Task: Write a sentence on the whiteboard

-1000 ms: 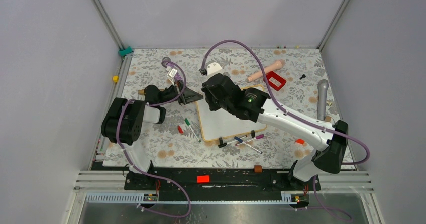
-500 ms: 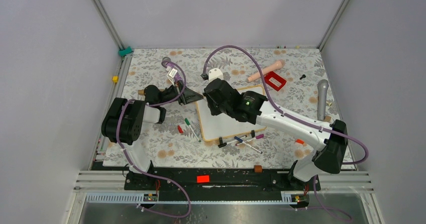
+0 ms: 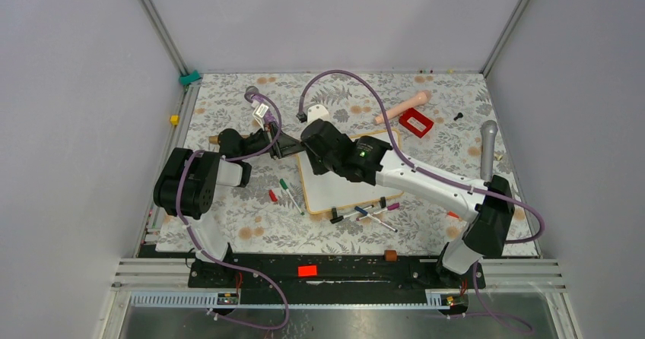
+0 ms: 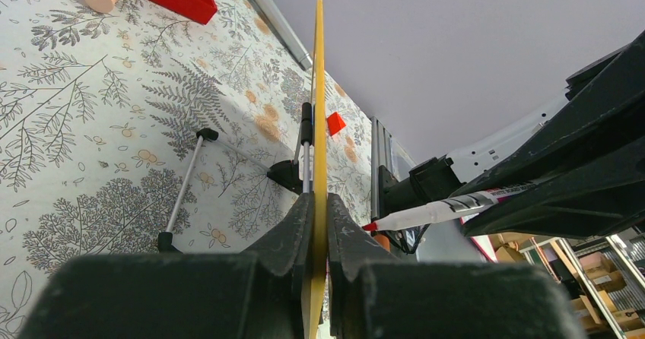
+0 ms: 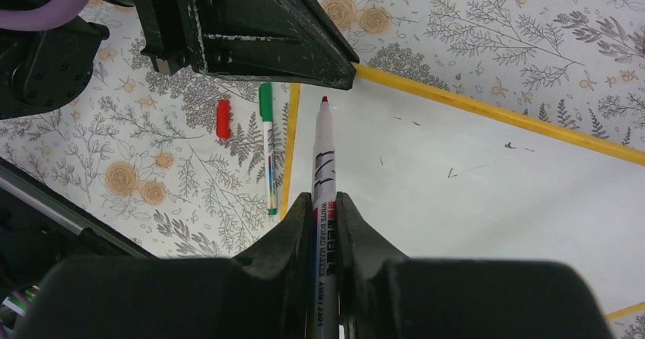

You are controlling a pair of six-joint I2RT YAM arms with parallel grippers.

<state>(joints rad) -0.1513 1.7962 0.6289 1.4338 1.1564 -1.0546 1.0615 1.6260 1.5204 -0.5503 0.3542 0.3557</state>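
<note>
The whiteboard [image 3: 335,191] is held up above the flowered mat, and its wood frame shows edge-on in the left wrist view [image 4: 319,88]. My left gripper [image 3: 293,147] is shut on the board's far-left corner [image 4: 320,225]. My right gripper [image 5: 323,210] is shut on a red-tipped whiteboard marker [image 5: 322,156]. It holds the tip just above the board [image 5: 471,194] near that corner, close to the left gripper [image 5: 266,35]. The marker also shows in the left wrist view [image 4: 441,211]. The sentence is not to be seen; the board carries only faint dark specks.
A green marker [image 3: 287,193] and a red cap [image 3: 272,195] lie left of the board. Several markers [image 3: 365,213] lie at its near edge. A red box [image 3: 416,122], a pink handle [image 3: 401,109] and a microphone [image 3: 487,149] lie far right.
My right arm has moved down a little with the marker, near the corner that the left gripper holds. The left arm and the board have not moved.
</note>
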